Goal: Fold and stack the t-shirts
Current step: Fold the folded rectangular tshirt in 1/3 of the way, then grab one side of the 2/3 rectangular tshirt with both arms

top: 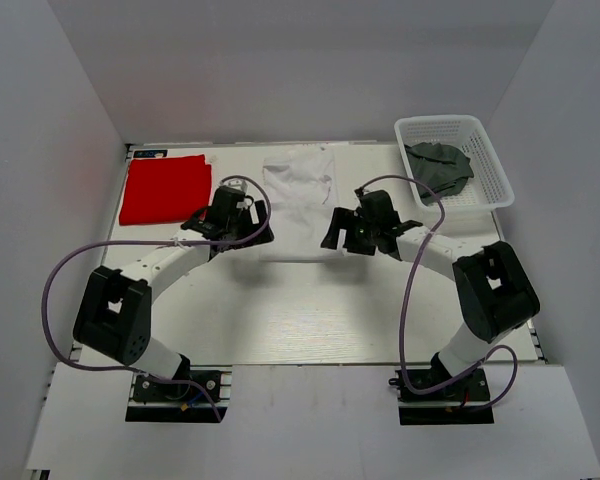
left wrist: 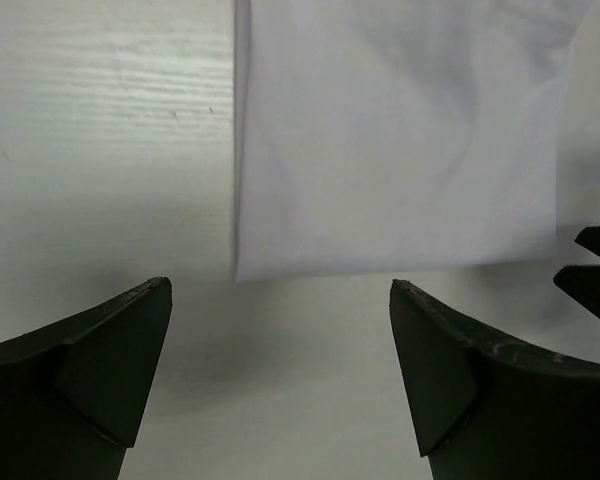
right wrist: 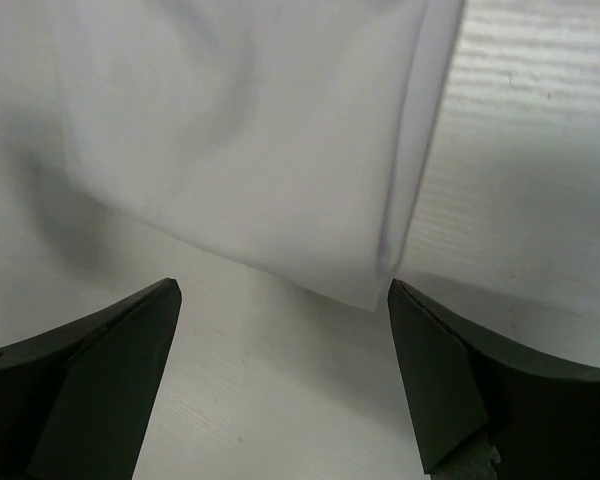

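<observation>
Both arms are stationed at the near edge of the white t-shirt (top: 300, 185), which lies flat on the table (top: 310, 310) at the far centre as a compact, roughly rectangular panel. The left gripper (top: 235, 225) faces the near left corner of this shirt and the right gripper (top: 368, 228) faces the near right corner. In each wrist view the jaws stand wide apart with only bare table between them, so neither holds anything. The cloth edge lies just beyond the fingertips and is not touched. The red t-shirt (top: 165, 188) lies folded at the far left, well apart from the white one. The dark grey-green t-shirt (top: 438, 165) sits crumpled inside the basket (top: 485, 180) at the far right. The step in hand appears to be the folding of the white shirt, with its near edge laid straight. The next move probably calls for either a further fold or a two-corner pickup to stack white on red. The grey-green shirt remains to be fetched.
</observation>
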Robot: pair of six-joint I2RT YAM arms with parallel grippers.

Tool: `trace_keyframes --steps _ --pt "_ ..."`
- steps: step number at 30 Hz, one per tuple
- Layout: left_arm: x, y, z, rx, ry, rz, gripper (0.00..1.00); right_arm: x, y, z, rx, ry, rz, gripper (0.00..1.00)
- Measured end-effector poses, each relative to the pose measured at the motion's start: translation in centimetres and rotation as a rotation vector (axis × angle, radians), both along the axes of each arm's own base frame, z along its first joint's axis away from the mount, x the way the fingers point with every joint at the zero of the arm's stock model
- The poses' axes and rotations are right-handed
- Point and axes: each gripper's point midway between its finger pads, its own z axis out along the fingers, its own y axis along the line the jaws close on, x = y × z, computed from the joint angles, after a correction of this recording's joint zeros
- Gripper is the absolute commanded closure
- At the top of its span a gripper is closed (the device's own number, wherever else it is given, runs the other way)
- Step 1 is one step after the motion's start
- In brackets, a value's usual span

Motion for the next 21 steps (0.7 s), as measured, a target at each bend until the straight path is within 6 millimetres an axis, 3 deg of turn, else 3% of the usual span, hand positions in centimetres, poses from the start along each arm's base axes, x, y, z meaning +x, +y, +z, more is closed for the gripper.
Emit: trace_keyframes --steps 5,11,14,15,17,18,21 --pt "-1.7 -0.7 -2.3 -0.030 0.074 -0.028 0.00 -1.1 -0.7 -1.8 -0.021 0.073 -0.025 0.10" --pt "-2.1 -1.0 -4.9 -0.029 0.151 -0.030 0.09 -1.5 -0.7 -3.5 -0.030 0.129 -0.040 0.26" --pt "-2.6 -1.0 -6.8 -0.018 0.207 -0.030 0.23 -1.4 -0.7 -4.1 -0.032 0.147 -0.050 0.40" --pt "-2.8 -1.0 -7.4 -0.014 0.224 -0.031 0.31 -1.4 -0.6 -4.2 -0.032 0.152 -0.052 0.51" --pt "-2.5 -1.2 -7.7 -0.021 0.226 -0.033 0.38 -1.4 -0.6 -4.7 -0.035 0.164 -0.054 0.61" --pt "-2.5 -1.3 -7.7 -0.023 0.227 -0.034 0.47 -1.4 -0.6 -4.9 -0.034 0.175 -0.057 0.76" --pt "-2.6 -1.4 -8.2 -0.027 0.241 -0.039 0.65 -1.2 -0.5 -5.4 -0.038 0.189 -0.063 0.91"
